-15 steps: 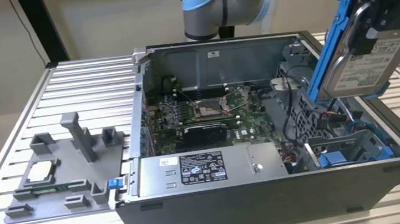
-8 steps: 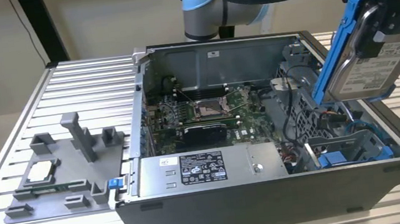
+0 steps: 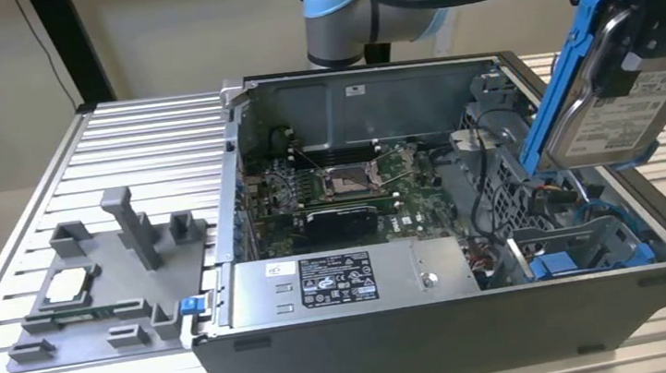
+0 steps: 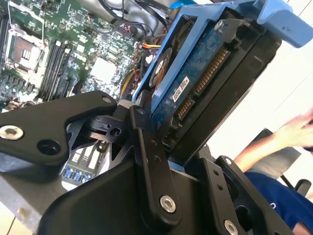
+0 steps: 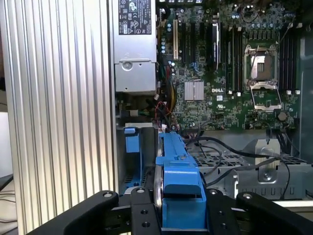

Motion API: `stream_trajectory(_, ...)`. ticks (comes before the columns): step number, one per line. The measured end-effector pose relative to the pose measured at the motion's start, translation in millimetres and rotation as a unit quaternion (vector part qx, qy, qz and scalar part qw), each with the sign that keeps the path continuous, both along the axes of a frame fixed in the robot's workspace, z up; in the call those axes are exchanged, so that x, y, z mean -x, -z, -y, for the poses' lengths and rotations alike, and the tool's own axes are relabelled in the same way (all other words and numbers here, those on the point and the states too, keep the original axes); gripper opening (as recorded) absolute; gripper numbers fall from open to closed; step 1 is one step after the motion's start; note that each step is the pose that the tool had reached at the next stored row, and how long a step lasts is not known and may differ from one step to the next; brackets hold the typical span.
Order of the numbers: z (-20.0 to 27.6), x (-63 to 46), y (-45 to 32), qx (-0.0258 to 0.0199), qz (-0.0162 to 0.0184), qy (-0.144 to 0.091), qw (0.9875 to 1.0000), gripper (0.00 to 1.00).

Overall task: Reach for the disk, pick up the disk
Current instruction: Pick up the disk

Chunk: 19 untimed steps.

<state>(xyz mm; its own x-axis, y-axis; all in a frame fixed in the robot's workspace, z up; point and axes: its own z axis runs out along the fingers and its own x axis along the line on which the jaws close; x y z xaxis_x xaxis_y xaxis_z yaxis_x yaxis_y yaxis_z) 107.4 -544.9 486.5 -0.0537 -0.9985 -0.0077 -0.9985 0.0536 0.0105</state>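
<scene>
The gripper (image 3: 646,33) is squeezed tight on the disk (image 3: 617,115), holding it up in the air above the open computer case (image 3: 449,341), on the exterior view's right. In the second wrist view the black fingers (image 4: 146,152) press on the disk's blue bracket (image 4: 195,29). The top of the gripper is cut off, and a blurry hand (image 4: 293,129) shows past the disk.
</scene>
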Motion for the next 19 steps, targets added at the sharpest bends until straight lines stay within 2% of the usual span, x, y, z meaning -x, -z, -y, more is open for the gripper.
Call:
stream_trajectory(5, 1.3, -0.1, 1.0, -0.0001, 0.0000, 0.000, 1.0000, 0.00)
stream_trajectory(14, 16.2, -0.5, 4.0, 0.0001, 0.0000, 0.000, 1.0000, 0.00)
stream_trajectory(19, 17.1, -0.4, 4.9, 0.0000, 0.0000, 0.000, 1.0000, 0.00)
